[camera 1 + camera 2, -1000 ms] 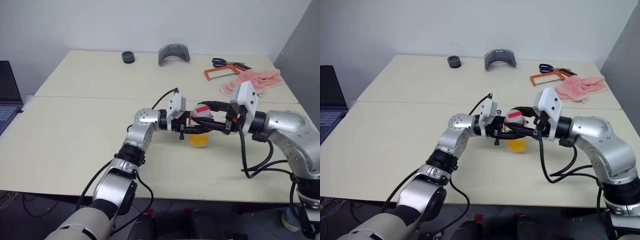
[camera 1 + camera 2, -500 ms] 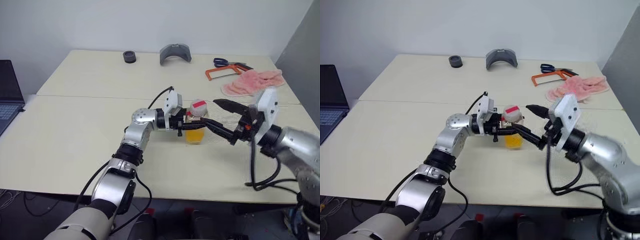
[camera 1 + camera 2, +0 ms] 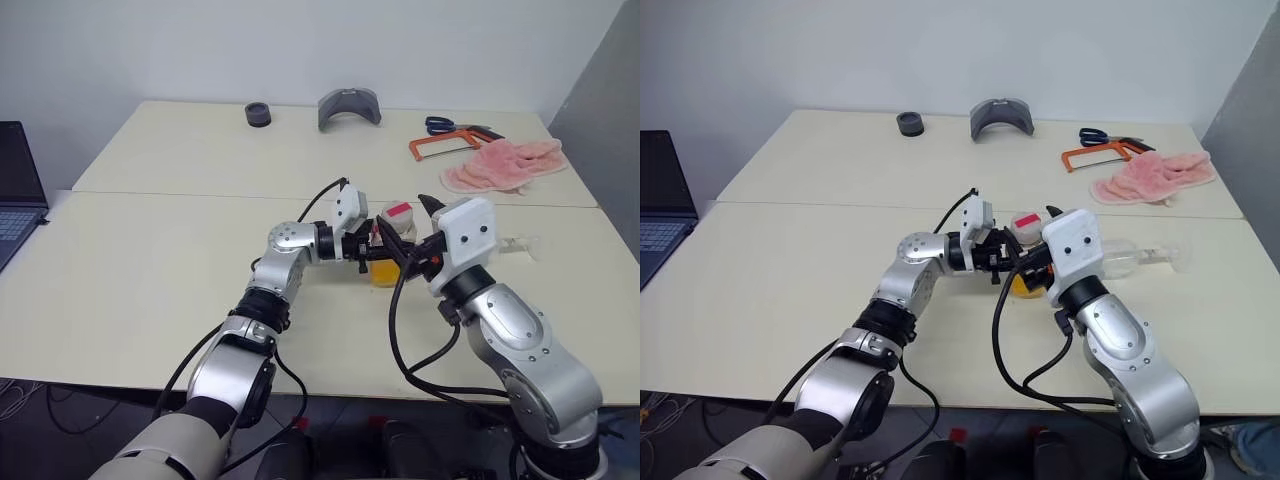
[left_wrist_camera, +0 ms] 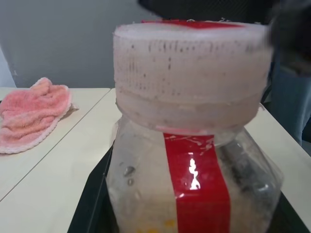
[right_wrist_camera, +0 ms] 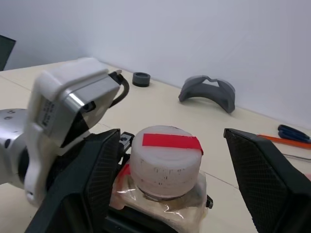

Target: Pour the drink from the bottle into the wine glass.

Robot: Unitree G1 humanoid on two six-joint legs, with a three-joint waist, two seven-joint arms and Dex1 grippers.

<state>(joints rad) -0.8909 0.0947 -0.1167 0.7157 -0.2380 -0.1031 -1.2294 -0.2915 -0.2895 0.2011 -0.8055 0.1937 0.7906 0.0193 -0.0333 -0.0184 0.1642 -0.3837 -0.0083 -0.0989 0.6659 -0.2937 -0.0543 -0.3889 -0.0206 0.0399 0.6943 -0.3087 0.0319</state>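
The bottle point(image 3: 386, 250) is held upright in the air over the middle of the near table. Its white cap point(image 5: 167, 158) with a red strip is on, and the orange drink point(image 3: 383, 275) fills its lower part. My left gripper point(image 3: 380, 258) is shut on the bottle's body from the left; the red label point(image 4: 197, 179) faces that wrist. My right gripper point(image 5: 180, 187) is open, with its fingers point(image 5: 99, 179) apart on either side of the cap and not touching it. The wine glass point(image 3: 1137, 257) appears to lie on its side on the table, to the right of my right arm.
At the far edge lie a black ring point(image 3: 257, 114), a grey curved piece point(image 3: 348, 106), blue scissors point(image 3: 438, 124), an orange hacksaw point(image 3: 445, 146) and a pink cloth point(image 3: 505, 165). A laptop point(image 3: 15, 190) sits at far left. A seam point(image 3: 160, 194) joins the two tables.
My right gripper opened and left the cap, swung out to the right, then came back turned, reaching from the near side with its fingers astride the cap. The left gripper and bottle barely moved.
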